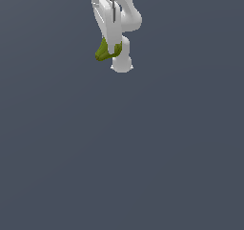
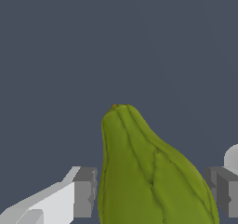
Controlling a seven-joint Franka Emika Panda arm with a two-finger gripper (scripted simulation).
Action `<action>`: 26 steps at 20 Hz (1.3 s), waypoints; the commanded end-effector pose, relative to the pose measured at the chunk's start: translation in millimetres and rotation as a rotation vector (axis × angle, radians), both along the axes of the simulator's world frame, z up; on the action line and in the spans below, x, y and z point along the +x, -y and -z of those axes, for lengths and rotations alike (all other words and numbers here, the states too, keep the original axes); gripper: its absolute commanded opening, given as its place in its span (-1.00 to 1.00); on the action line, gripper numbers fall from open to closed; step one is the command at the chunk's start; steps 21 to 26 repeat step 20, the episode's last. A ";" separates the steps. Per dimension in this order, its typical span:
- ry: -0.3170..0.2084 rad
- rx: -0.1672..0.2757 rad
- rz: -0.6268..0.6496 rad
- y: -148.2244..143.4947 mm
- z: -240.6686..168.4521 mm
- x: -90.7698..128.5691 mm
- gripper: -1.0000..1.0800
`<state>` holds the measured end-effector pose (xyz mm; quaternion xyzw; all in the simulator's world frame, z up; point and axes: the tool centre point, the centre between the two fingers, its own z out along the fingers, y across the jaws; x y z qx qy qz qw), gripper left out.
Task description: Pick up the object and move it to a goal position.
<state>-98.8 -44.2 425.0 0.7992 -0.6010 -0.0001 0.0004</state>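
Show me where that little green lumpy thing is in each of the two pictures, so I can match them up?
Exterior view: the green object sits near the top centre, partly hidden behind the white arm.
Wrist view: the green object fills the lower middle, ridged and tapering to a tip.
Shared landmark: the gripper, whose fingers flank the object on both sides.

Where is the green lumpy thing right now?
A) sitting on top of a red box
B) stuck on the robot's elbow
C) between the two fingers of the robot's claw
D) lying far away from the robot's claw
C: in the wrist view the green lumpy thing sits right between the two grey fingers of the claw, one on each side, and the exterior view shows it at the tip of the white arm.
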 end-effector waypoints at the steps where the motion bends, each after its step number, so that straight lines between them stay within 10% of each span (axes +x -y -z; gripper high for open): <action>1: 0.001 0.000 -0.001 6.0 -22.5 0.3 -1.00; 26: 0.001 0.000 -0.003 23.4 -85.9 5.4 -1.00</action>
